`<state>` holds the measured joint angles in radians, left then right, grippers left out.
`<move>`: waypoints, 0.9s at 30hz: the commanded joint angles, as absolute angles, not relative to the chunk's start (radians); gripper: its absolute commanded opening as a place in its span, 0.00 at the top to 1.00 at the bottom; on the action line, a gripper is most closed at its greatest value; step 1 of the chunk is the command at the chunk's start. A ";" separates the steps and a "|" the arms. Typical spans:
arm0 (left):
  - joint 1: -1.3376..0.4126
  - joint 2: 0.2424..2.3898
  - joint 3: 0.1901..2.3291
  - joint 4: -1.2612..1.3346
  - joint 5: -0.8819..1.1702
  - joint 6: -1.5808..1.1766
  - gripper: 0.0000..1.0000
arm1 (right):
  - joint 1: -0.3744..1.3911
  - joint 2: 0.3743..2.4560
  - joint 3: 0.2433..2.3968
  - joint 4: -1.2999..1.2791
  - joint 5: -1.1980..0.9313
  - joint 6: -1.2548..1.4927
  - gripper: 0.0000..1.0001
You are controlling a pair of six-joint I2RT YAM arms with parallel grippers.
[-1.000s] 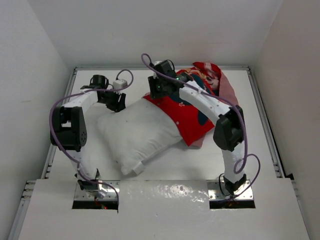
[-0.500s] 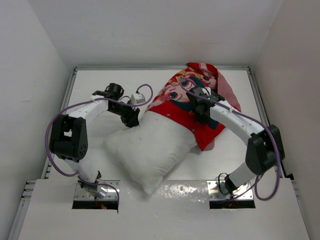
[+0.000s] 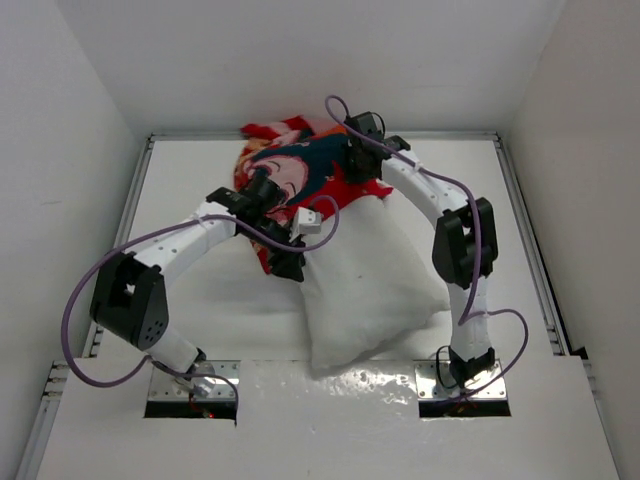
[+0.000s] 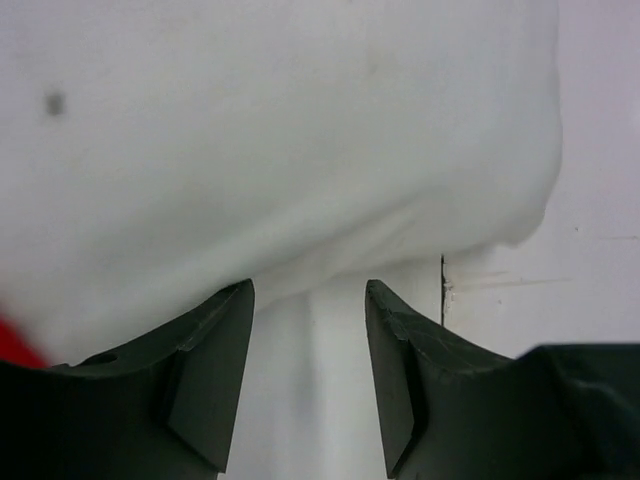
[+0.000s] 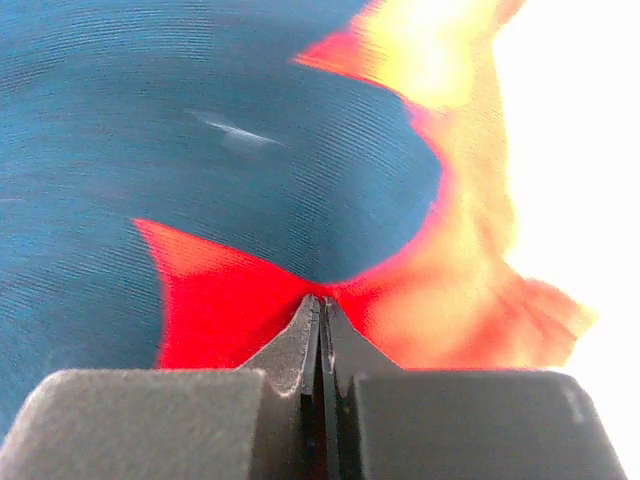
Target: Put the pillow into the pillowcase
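The pillow (image 3: 375, 285) lay on the surface (image 3: 200, 300) right of centre. Its long axis ran from the far middle down twd the near edge, w/ a slight lean to the right. Only its far end sat in the mouth of the pillowcase (image 3: 295, 175); most of it was still bare.

The case was bunched at the far side, centre-left, so it lay beyond the pillow and a bit left, w/ its mouth facing back along that axis.

L hand (image 3: 292, 265) was at the pillow's left edge, right by the red hem. Its fingers (image 4: 215, 370) were half spread w/ a white fold running btwn them. They were opening, not gripping the pillow.

R hand (image 3: 355, 160) was at the right side of the case, near the hem, pressed tight together on red cloth.

Judgement: the next move depended on that axis. Either the pillow went far-left or the hem came near-right along it. Both hands were near the mouth.
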<state>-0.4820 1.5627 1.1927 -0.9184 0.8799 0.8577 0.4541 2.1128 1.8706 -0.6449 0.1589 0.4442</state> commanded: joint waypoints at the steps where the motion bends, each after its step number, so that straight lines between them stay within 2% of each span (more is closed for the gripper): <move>1: -0.401 1.499 1.244 -0.890 0.885 0.829 0.53 | 0.471 2.076 1.864 -0.601 0.106 0.486 1.00; 3: -0.275 1.471 1.244 -0.844 0.858 0.766 0.54 | 0.463 2.045 1.821 -0.609 0.138 0.485 1.00; 4: -0.253 1.462 1.250 -0.841 0.754 0.765 0.54 | 0.460 2.011 1.812 -0.615 0.146 0.482 1.00; 6: -0.242 1.468 1.253 -0.894 0.627 0.811 0.54 | 0.462 1.977 1.787 -0.629 0.179 0.472 0.99; 11: -0.244 1.473 1.142 -0.931 0.563 0.813 0.51 | 0.460 1.898 1.767 -0.678 0.270 0.483 0.90; 15: -0.244 1.476 1.069 -0.902 0.473 0.773 0.48 | 0.462 1.792 1.633 -0.681 0.294 0.492 0.78; 17: -0.244 1.477 1.027 -0.868 0.479 0.755 0.43 | 0.462 1.720 1.458 -0.599 0.304 0.524 0.68; 18: -0.244 1.479 1.011 -0.853 0.494 0.738 0.40 | 0.462 1.653 1.400 -0.568 0.305 0.541 0.66; 19: -0.245 1.482 0.996 -0.815 0.523 0.735 0.26 | 0.462 1.628 1.300 -0.516 0.304 0.576 0.65; 20: -0.248 1.485 0.971 -0.798 0.535 0.745 0.22 | 0.462 1.608 1.263 -0.499 0.299 0.592 0.64; 21: -0.258 1.486 0.959 -0.779 0.540 0.756 0.06 | 0.463 1.583 1.229 -0.488 0.301 0.612 0.64; 22: -0.287 1.486 0.947 -0.734 0.526 0.762 0.00 | 0.462 1.577 1.183 -0.480 0.304 0.652 0.64; 27: -0.423 1.453 0.812 -0.482 0.385 0.804 0.00 | 0.462 1.526 1.019 -0.385 0.264 0.754 0.65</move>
<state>-0.3565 1.4906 0.8635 -0.6792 0.4591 0.7700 0.4606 1.5719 1.0939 -0.4511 0.2832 0.6601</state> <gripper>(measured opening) 0.996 0.356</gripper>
